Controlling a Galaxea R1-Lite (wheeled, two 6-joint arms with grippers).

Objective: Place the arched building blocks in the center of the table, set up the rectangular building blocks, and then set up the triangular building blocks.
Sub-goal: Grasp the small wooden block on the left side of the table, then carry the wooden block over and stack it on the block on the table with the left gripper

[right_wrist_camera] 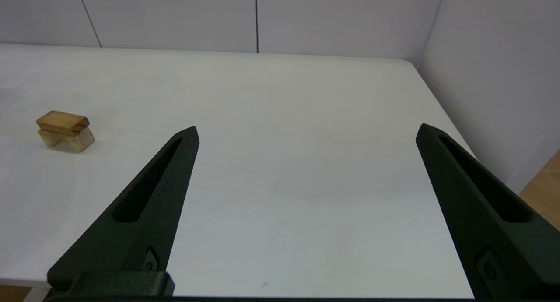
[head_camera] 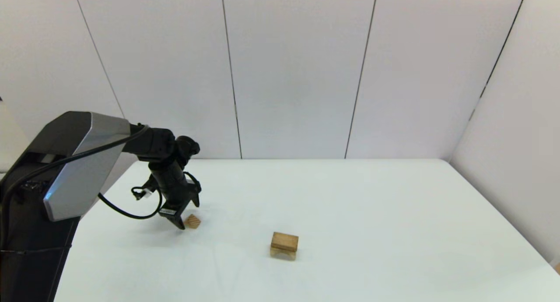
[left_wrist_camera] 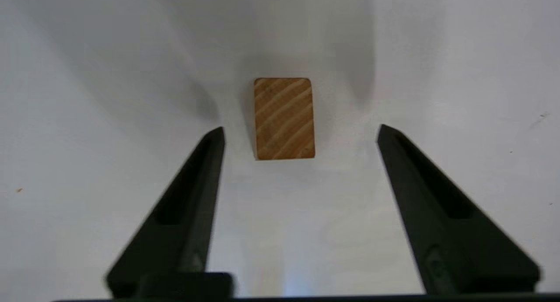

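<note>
A small striped wooden wedge, the triangular block (head_camera: 192,221) (left_wrist_camera: 284,118), lies on the white table (head_camera: 372,205) at the left. My left gripper (head_camera: 187,214) (left_wrist_camera: 301,132) hangs just above it, open, one finger on each side and neither touching it. Near the table's middle stands the arched block (head_camera: 283,252) (right_wrist_camera: 72,140), with the flat rectangular block (head_camera: 285,240) (right_wrist_camera: 63,120) lying on top of it. My right gripper (right_wrist_camera: 306,129) is open and holds nothing, well to the right of that stack; the head view does not show it.
White wall panels close off the far side and the right side of the table. The table's rounded far right corner (right_wrist_camera: 407,63) and right edge lie beyond the right gripper. A black cable (head_camera: 127,212) loops below the left wrist.
</note>
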